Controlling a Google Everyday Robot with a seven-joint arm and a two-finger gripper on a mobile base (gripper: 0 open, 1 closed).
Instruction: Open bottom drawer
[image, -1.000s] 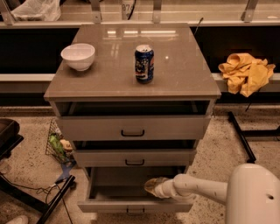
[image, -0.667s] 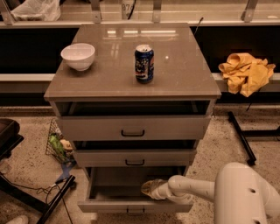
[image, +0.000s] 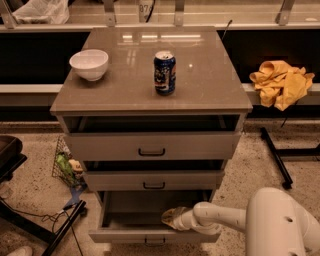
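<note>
The cabinet has three grey-beige drawers with small black bar handles. The bottom drawer (image: 125, 234) stands pulled far out toward me, and its inside shows. Its handle (image: 154, 241) is at the lower edge of the view. My gripper (image: 171, 217) sits inside the open bottom drawer at its right side, above the front panel. My white arm (image: 225, 220) reaches in from the lower right. The top drawer (image: 150, 146) and the middle drawer (image: 152, 180) each stand slightly out.
A white bowl (image: 89, 64) and a blue soda can (image: 164, 72) stand on the cabinet top. A yellow cloth (image: 281, 82) lies on a ledge at the right. A wire basket (image: 66, 165), cables and a black stand leg are on the floor at the left.
My arm and gripper have shifted a little to the left inside the bottom drawer. The drawer stays pulled out.
</note>
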